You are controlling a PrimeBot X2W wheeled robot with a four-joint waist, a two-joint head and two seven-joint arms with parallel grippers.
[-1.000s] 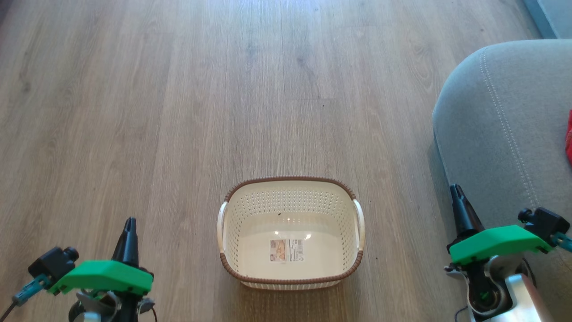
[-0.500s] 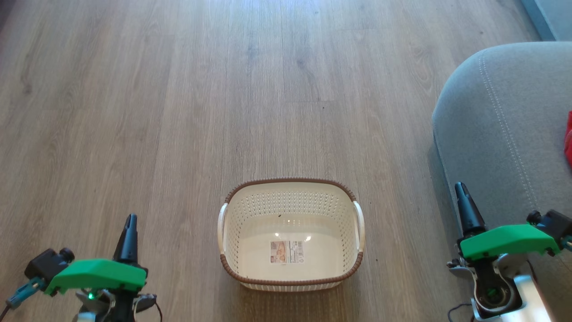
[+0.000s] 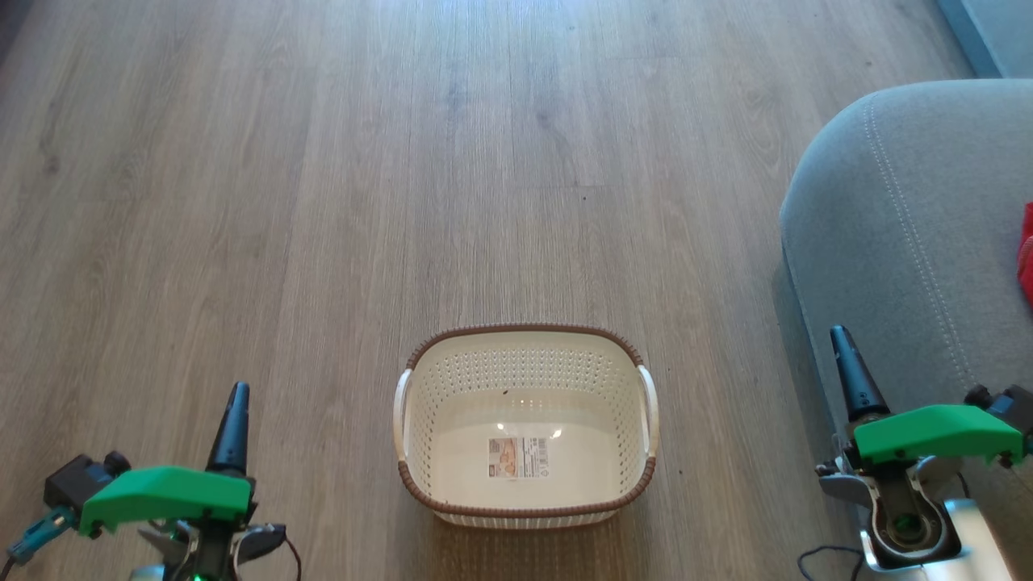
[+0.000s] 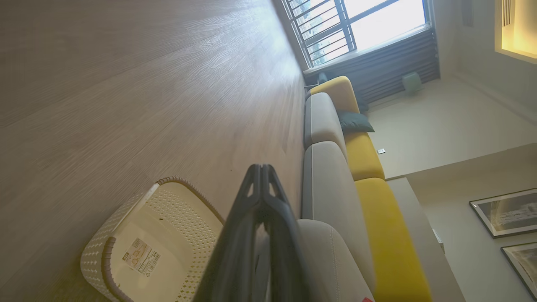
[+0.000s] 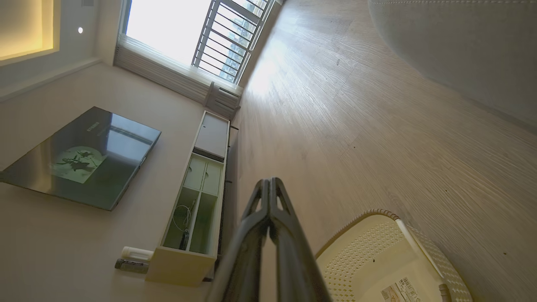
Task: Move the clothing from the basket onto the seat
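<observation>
Flanking the cream perforated plastic basket point(image 3: 524, 329) on wood floor point(image 3: 323, 202), left gripper point(image 3: 239, 390) and right gripper point(image 3: 839, 333) have fingers pressed together.

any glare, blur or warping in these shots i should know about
Head view: evenly lit and sharp, small glare spots on the basket bottom, soft shadow along the seat. Left wrist view: window blown out, wide-lens bowing, left end effector soft near the lens. Right wrist view: bright sheen on the floor towards the window.
</observation>
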